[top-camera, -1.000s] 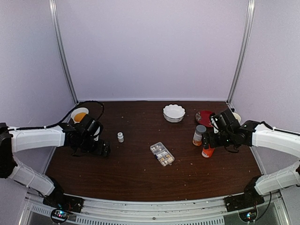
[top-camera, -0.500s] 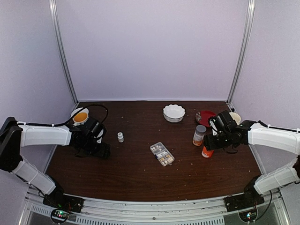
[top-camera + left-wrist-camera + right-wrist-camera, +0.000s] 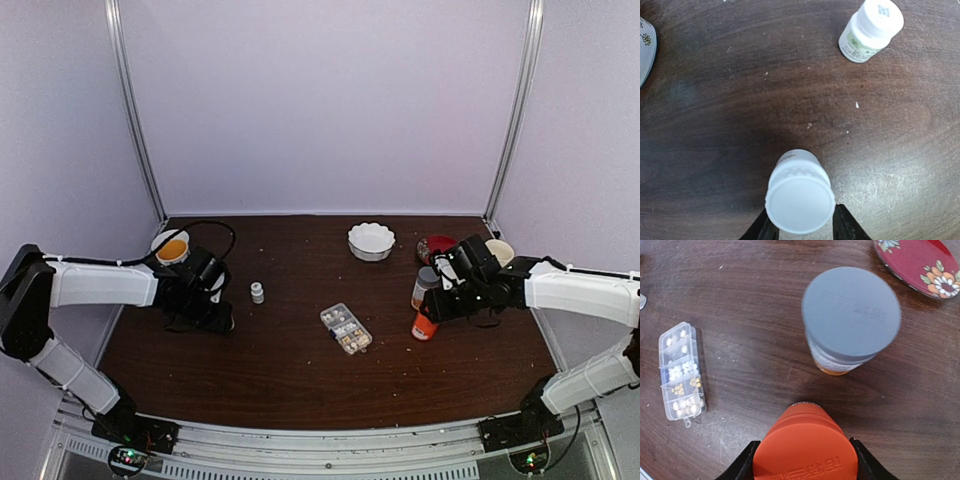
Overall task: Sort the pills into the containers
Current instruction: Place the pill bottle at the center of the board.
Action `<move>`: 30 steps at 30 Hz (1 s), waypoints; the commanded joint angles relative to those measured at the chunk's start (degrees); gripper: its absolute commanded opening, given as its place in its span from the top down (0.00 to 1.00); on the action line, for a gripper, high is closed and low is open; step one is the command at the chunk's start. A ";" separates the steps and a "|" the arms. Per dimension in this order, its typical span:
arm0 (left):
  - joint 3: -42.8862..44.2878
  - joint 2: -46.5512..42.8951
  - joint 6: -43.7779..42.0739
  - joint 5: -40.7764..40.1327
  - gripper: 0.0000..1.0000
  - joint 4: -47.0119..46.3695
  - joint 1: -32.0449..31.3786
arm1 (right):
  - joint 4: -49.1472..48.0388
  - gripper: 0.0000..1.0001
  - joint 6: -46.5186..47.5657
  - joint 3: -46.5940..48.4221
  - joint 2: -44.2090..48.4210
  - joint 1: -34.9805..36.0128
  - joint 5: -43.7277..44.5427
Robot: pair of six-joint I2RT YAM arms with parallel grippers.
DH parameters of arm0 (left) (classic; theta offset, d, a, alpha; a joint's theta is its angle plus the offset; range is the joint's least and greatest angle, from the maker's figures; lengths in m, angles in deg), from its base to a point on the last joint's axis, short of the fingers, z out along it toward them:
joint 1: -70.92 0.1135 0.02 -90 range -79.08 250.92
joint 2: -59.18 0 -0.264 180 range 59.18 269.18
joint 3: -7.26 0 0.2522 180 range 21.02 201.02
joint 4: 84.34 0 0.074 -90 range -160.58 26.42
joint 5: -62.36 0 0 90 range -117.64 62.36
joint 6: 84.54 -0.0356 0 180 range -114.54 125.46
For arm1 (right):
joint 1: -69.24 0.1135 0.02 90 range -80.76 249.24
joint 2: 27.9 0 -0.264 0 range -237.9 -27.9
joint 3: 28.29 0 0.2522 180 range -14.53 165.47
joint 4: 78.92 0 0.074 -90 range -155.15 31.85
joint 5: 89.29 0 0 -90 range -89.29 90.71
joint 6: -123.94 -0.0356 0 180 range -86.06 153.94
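Two bottles are in hand at once. The left tool [image 3: 802, 227] is narrowed onto a white bottle [image 3: 800, 195] at the left of the table [image 3: 290, 390], with a finger against each side of its cap. The right tool [image 3: 805, 462] is clamped across the orange bottle [image 3: 805, 445] at the right, just on the near side of a grey-capped bottle [image 3: 850, 315]. The box [image 3: 346, 328] lies mid-table between the arms, well apart from both, and its compartments hold whitish and yellowish pills [image 3: 677, 372]. Whether its lid is shut cannot be told. A second white bottle [image 3: 871, 27] stands upright between the left tool and the box. The pills look tiny, light and hard, so they are likely to roll, bounce and scatter on the bare wood. Pouring them gently should suit better than pinching them singly. The box seems thin, slick plastic that would skid if nudged. It is best gripped across its short width, low on the walls.
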 commanded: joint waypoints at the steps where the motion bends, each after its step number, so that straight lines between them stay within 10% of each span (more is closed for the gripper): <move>1: 2.34 2.15 -0.97 -1.17 0.61 -2.30 0.58 | -1.22 0.59 -1.63 2.06 -0.33 3.76 -2.65; 7: 2.92 2.25 -0.56 -2.33 0.57 -1.21 0.58 | -1.87 0.59 -2.51 4.46 -2.01 8.03 -0.70; 16: 3.58 1.86 -0.45 -5.76 0.25 -1.44 0.73 | -1.62 0.54 -1.89 8.90 -7.38 12.46 0.32; 30: 8.80 9.16 -1.07 -4.52 0.40 -3.02 1.37 | 0.38 0.26 0.46 12.33 -7.48 15.36 7.12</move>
